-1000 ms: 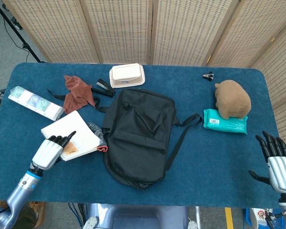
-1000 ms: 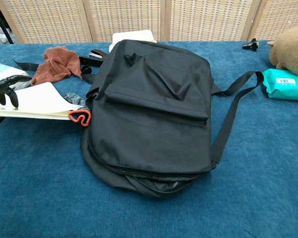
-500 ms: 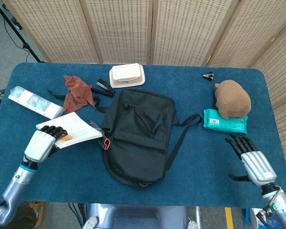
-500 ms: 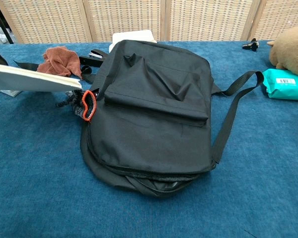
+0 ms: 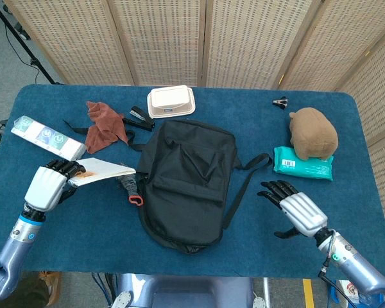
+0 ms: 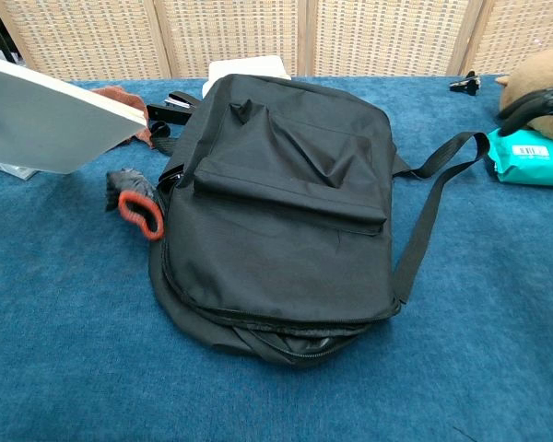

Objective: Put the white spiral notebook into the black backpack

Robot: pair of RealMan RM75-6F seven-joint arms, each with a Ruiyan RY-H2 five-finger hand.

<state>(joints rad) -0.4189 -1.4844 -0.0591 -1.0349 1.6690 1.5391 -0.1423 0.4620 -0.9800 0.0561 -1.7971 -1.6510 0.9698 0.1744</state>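
Observation:
The black backpack [image 5: 186,183] lies flat in the middle of the blue table; the chest view shows it as backpack [image 6: 281,221]. My left hand [image 5: 46,186] grips the white spiral notebook [image 5: 106,172] by its left end and holds it raised and tilted above the table, left of the backpack. In the chest view the notebook [image 6: 46,120] fills the upper left and hides the hand. My right hand [image 5: 294,208] hovers open over the table right of the backpack, near its strap [image 5: 244,183]. Its fingertips [image 6: 535,101] show at the right edge of the chest view.
A dark glove with a red loop [image 5: 132,190] lies by the backpack's left side. Also on the table: a brown cloth [image 5: 104,124], stapler [image 5: 138,116], white box [image 5: 171,101], packet [image 5: 48,137], teal wipes [image 5: 303,162] under a brown plush [image 5: 313,133], and a clip [image 5: 281,101].
My left hand has lifted the notebook off the table and tilted it up. The glove beneath it is now uncovered. My right hand has moved in from the right edge toward the backpack.

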